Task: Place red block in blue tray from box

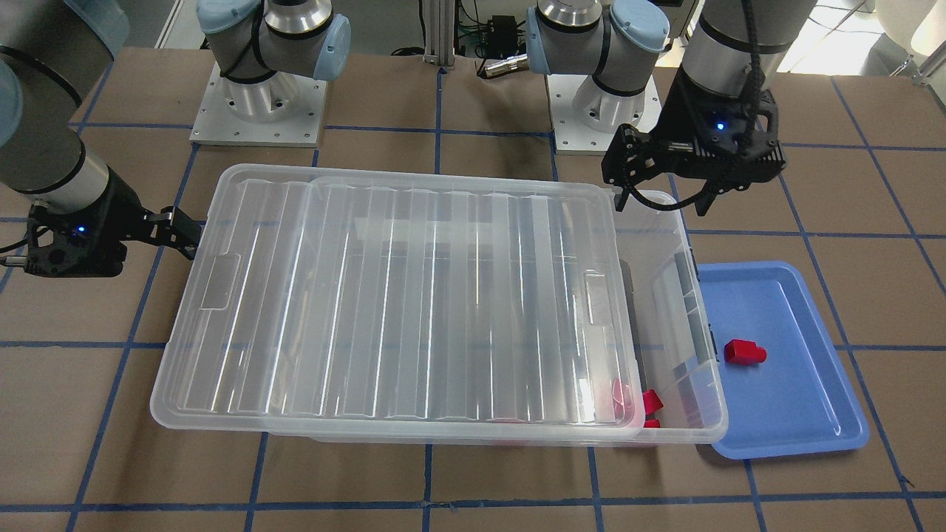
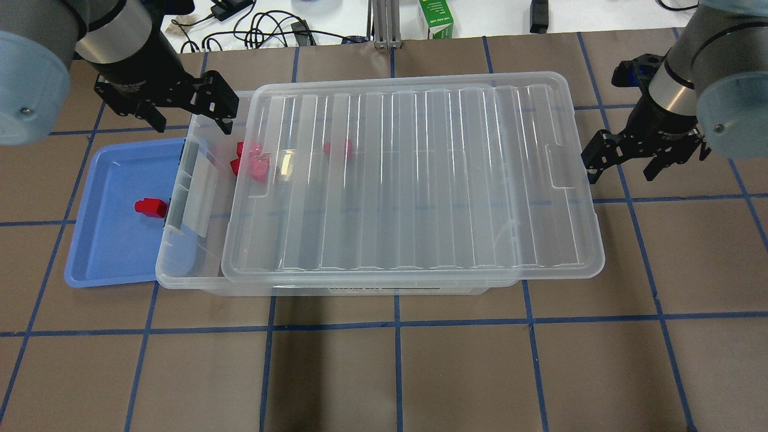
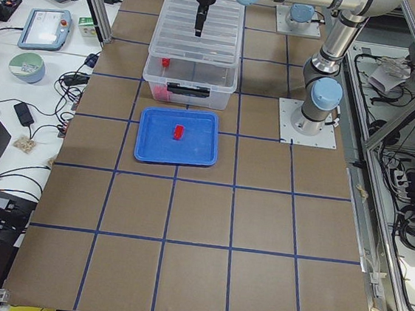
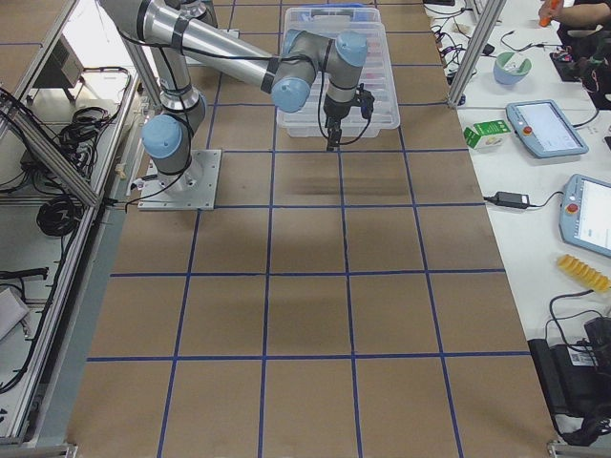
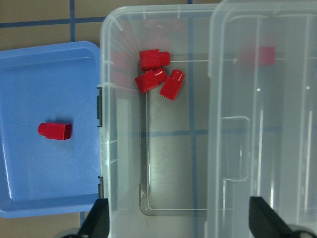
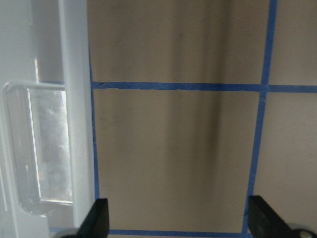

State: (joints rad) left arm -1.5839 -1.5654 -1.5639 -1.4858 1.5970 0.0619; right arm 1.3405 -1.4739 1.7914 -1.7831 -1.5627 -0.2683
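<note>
The box (image 2: 191, 277) is a large clear bin. Its ribbed lid (image 2: 414, 174) is slid toward my right, so the left end is open. Three red blocks (image 5: 154, 58) lie together in the open end, and another (image 5: 260, 56) shows under the lid. One red block (image 2: 150, 207) lies in the blue tray (image 2: 108, 252), which touches the box's left end; the block also shows in the left wrist view (image 5: 55, 131). My left gripper (image 2: 191, 123) is open and empty above the box's open end. My right gripper (image 2: 624, 169) is open and empty beside the lid's right end.
A green carton (image 2: 436, 18) and cables lie past the table's far edge. The two arm bases (image 1: 259, 103) stand behind the box. Blue tape lines grid the brown table top (image 2: 396, 372).
</note>
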